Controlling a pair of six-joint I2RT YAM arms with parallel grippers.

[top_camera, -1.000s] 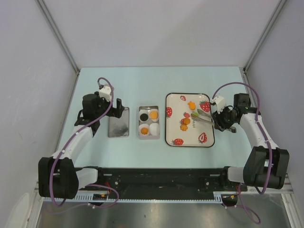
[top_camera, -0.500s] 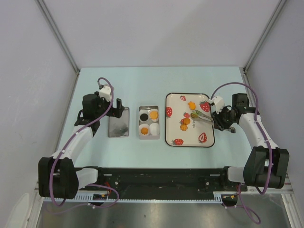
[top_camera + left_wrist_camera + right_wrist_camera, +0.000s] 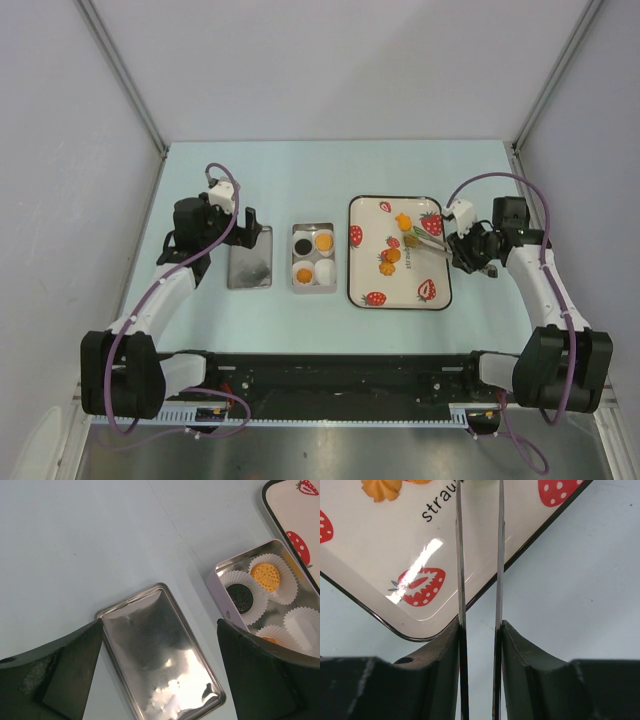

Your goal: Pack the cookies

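A small open tin (image 3: 311,284) holds white paper cups. A black cookie (image 3: 303,244) and two orange cookies (image 3: 324,241) (image 3: 303,275) lie in three cups; the fourth cup (image 3: 325,270) is empty. The left wrist view shows the black cookie (image 3: 241,597) and one orange cookie (image 3: 265,574). My right gripper (image 3: 462,248) is shut on metal tongs (image 3: 430,246), also in the right wrist view (image 3: 460,555). Their tips reach over the strawberry tray (image 3: 436,212). My left gripper (image 3: 250,222) is open over the tin lid (image 3: 250,262).
Several orange flower-shaped biscuits (image 3: 390,257) lie on the tray, one also in the right wrist view (image 3: 381,487). The lid (image 3: 160,665) lies flat left of the tin (image 3: 220,597). The tray's corner (image 3: 410,636) is just before my right gripper (image 3: 480,625).
My right wrist has risen slightly with the tongs. The left arm and the cookies in the tin have not moved.
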